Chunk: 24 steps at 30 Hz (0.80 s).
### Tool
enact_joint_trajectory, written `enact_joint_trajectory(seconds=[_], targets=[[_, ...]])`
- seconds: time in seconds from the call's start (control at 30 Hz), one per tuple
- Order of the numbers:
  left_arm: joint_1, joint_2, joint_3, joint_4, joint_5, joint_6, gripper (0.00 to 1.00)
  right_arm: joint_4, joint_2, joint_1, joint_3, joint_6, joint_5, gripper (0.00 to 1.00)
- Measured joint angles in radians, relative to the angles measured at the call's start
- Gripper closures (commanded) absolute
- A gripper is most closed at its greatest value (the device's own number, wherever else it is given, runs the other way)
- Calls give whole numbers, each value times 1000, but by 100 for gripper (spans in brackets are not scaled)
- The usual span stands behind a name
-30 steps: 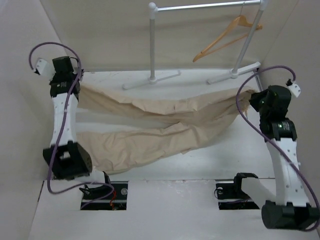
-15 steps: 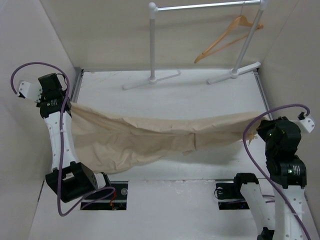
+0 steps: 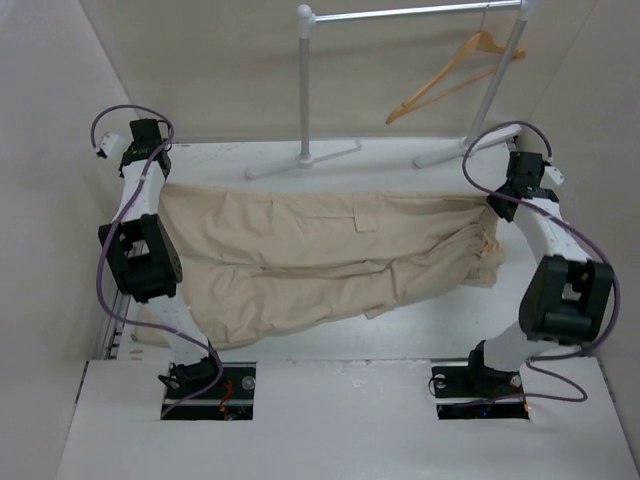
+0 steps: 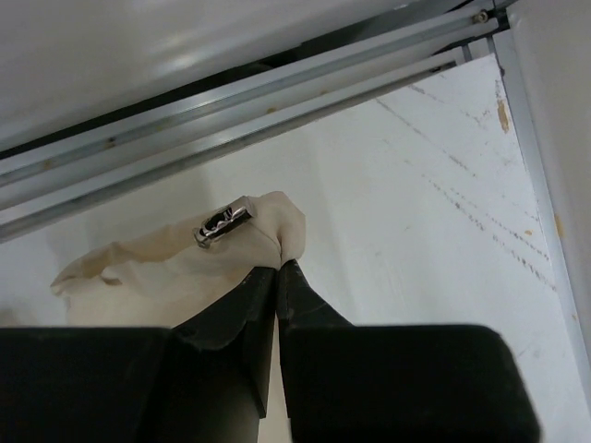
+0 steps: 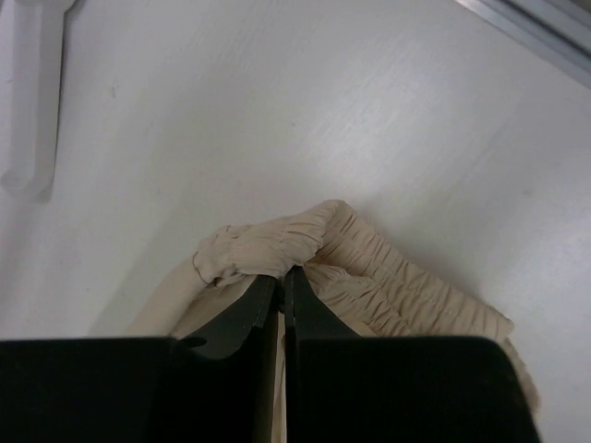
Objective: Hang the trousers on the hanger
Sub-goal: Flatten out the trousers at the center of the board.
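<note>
Left gripper [image 4: 277,268]: jaws pressed together on a corner of the trousers [image 3: 300,250], with a small metal clasp [image 4: 222,222] showing on the cloth just past the tips; it sits at the far left of the tabletop [image 3: 430,322]
Trousers: spread wide across the tabletop between the two grippers, the far edge pulled fairly straight, the rest lying wrinkled towards the near side; a small pocket [image 3: 366,214] faces up near the middle
Rail [image 3: 305,80]: white, standing at the far edge behind the trousers
Hanger [image 3: 430,83]: wooden, hanging from the rail's right end, well apart from the trousers
Right gripper [image 5: 282,275]: jaws closed on a gathered, ruched bunch of the trousers at the far right of the tabletop
</note>
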<state>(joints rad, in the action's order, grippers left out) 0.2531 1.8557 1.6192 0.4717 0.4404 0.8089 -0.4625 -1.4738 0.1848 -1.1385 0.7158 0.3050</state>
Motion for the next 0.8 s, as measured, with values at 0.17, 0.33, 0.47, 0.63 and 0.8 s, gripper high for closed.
enact_joint_trajectory(seconds=[0.17, 0.33, 0.47, 0.63, 0.8], targets=[[-27, 247, 212, -18, -3, -3, 97, 51, -282, -1, -206, 1, -28, 100], [-39, 414, 396, -20, -6, -4, 94, 48, -466, -2, -423, -13, -36, 94], [-52, 487, 494, -45, -31, -9, 68, 44, -562, -3, -557, -15, -35, 50], [-77, 427, 395, -140, -90, -24, 50, 42, -543, -6, -557, -32, -33, 24], [-148, 55, -90, -232, -113, -53, 53, 60, -292, -16, -305, -9, -30, 59]])
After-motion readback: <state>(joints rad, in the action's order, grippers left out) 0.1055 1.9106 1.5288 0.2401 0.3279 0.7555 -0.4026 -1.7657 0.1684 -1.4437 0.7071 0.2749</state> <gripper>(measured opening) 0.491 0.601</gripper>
